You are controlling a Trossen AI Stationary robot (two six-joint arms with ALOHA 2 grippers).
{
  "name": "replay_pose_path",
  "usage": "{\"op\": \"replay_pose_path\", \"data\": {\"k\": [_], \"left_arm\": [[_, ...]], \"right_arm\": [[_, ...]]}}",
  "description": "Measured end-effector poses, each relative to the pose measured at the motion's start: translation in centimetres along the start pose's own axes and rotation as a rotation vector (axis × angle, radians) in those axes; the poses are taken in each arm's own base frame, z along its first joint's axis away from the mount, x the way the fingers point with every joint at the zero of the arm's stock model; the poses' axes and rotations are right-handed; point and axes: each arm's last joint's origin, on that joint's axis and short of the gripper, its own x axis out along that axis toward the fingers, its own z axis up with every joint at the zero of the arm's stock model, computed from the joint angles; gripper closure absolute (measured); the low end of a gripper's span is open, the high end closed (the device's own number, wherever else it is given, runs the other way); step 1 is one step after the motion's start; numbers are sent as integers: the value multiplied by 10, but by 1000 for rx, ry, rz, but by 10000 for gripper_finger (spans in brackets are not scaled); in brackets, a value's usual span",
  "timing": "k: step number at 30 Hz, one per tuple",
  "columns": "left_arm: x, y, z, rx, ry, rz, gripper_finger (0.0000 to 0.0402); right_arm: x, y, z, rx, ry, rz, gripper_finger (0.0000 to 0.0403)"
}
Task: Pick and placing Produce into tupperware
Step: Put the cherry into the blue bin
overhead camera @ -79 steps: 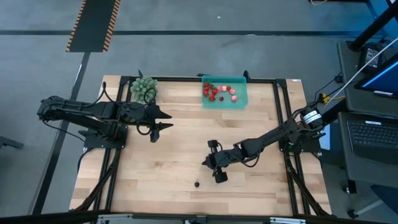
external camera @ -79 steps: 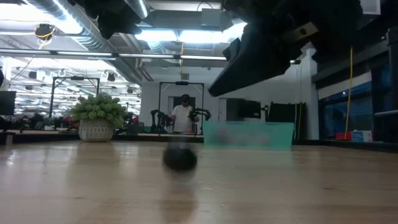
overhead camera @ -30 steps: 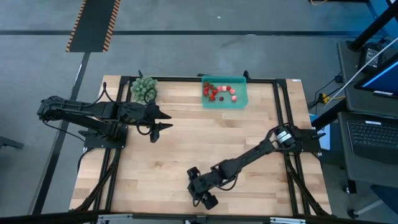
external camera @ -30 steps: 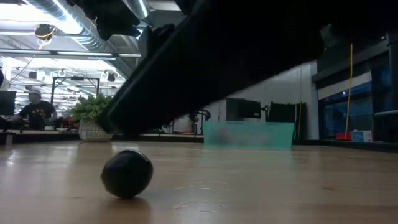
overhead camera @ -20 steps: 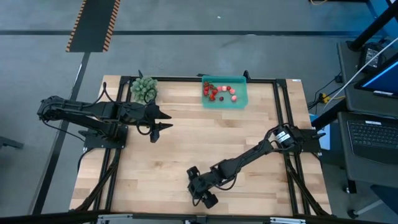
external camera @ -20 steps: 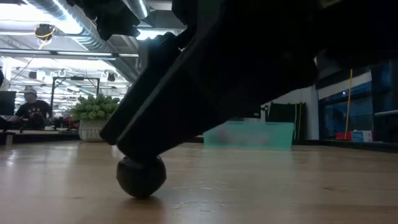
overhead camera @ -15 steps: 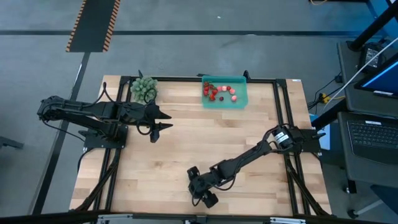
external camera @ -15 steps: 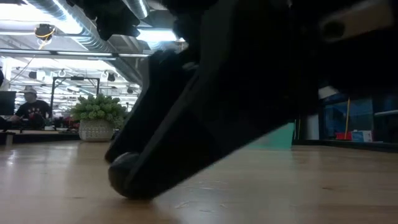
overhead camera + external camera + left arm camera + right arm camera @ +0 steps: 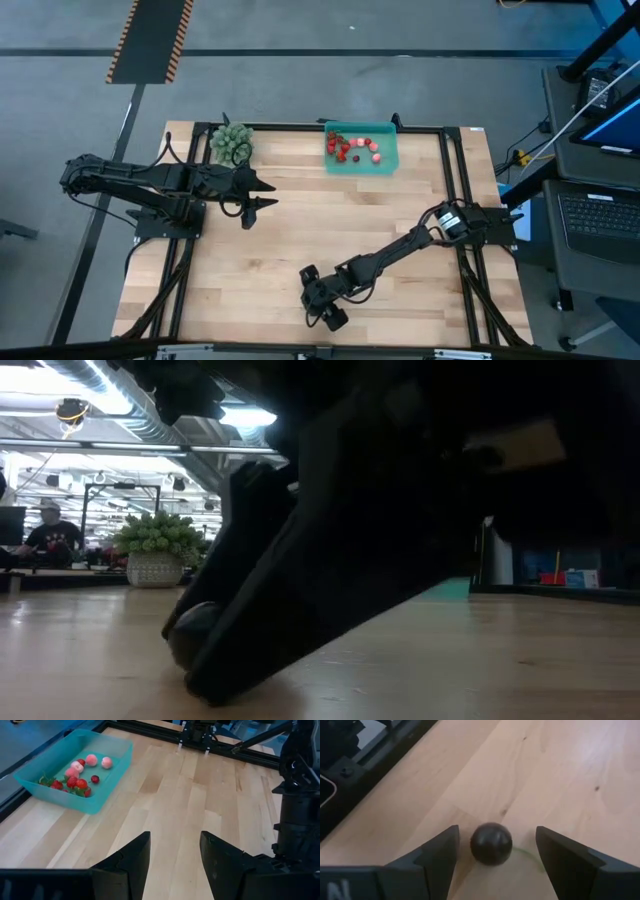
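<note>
Wooden tabletop (image 9: 270, 240) fills the high view, grey floor around it, open workspace with ceiling lights behind in the low view. Teal tupperware (image 9: 387, 162) sits at the table's 12 o'clock edge, holding red and pink produce (image 9: 347, 148); leafy green clump (image 9: 231, 142) at about 11 o'clock, well apart from the tray. Right gripper (image 9: 322, 307) is stretched out to roughly 6 o'clock near the front edge, low at the wood, fingers spread wide with nothing clamped. Dark berry (image 9: 491, 843) lies on the table between those two fingers (image 9: 437, 855), gaps visible on both sides, not touching either. Low view has the same berry (image 9: 192, 635) partly hidden behind the dark gripper body. Left gripper (image 9: 258, 193) hovers at about 9 o'clock, well apart from tray and berry, fingers parted, empty. Left wrist view looks across bare wood toward the tray (image 9: 107, 784) with its fruit inside. Person (image 9: 43, 532) in the far background.
</note>
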Motion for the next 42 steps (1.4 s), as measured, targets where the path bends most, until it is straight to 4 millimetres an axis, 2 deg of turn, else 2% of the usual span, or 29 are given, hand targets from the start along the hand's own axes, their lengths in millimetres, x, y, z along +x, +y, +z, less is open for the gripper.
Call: {"op": "replay_pose_path", "data": {"k": [9, 25, 29, 33, 37, 42], "left_arm": [[0, 0, -1, 2, 8, 2, 237], [0, 0, -1, 2, 8, 2, 237], [0, 0, -1, 2, 8, 2, 237], [0, 0, -1, 2, 8, 2, 237], [0, 0, -1, 9, 8, 2, 237], [0, 0, -1, 10, 12, 4, 237]], "right_arm": [[1, 0, 0, 4, -4, 0, 146], [1, 0, -1, 36, 4, 3, 273], [1, 0, -1, 36, 0, 0, 293], [0, -2, 0, 38, -1, -15, 293], [-10, -6, 6, 36, -5, -71, 290], [-38, -14, 21, 27, -19, -111, 294]]}}
